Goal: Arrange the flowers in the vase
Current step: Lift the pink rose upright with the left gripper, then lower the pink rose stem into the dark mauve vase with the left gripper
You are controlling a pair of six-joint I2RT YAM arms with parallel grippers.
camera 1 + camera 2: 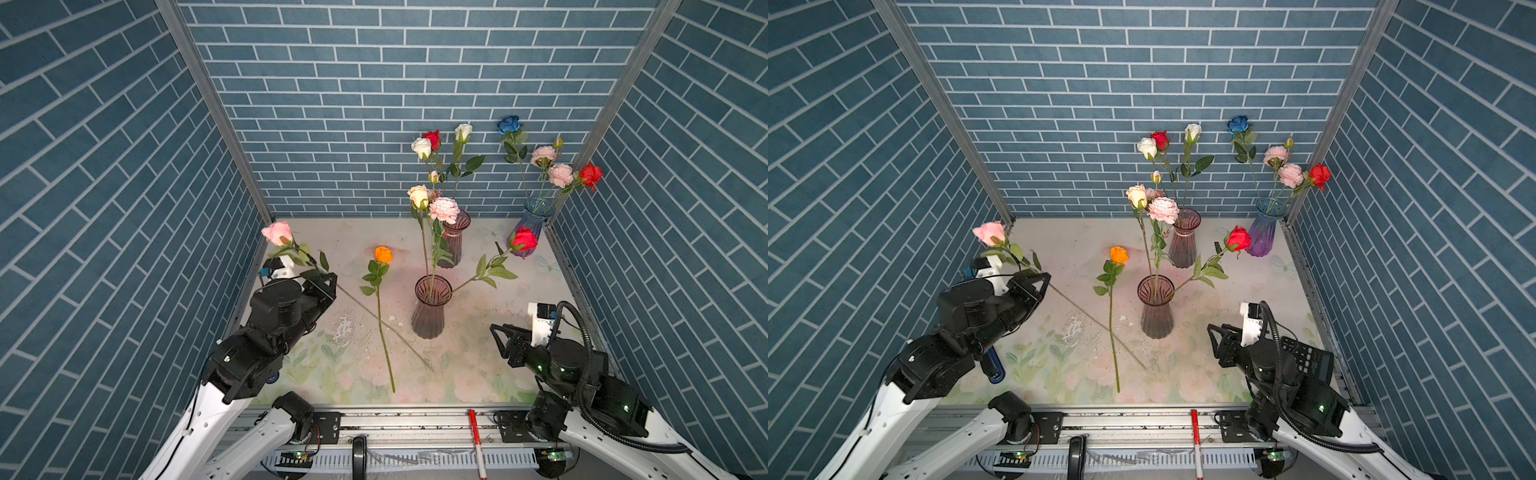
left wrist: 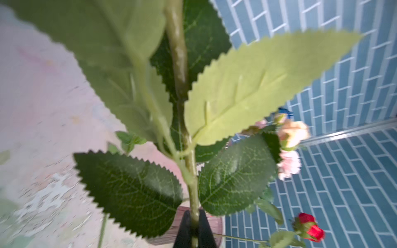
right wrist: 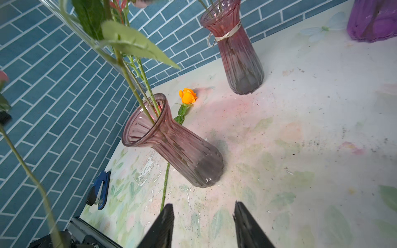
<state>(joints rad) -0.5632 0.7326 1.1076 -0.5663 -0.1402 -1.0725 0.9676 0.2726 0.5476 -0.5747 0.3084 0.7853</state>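
Left gripper [image 2: 194,216] grips the pink rose [image 1: 277,232] (stem, seemingly below the leaves); right gripper [image 3: 203,205] gapes, empty.

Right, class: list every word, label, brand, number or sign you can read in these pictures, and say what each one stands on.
No text can be read in any view.
White band round the neck of the rear pink vase: no print shows.
Red and white pen on the front rail: any marking is too small to read.
Black buttoned panel on the right arm: button labels are too small to read.
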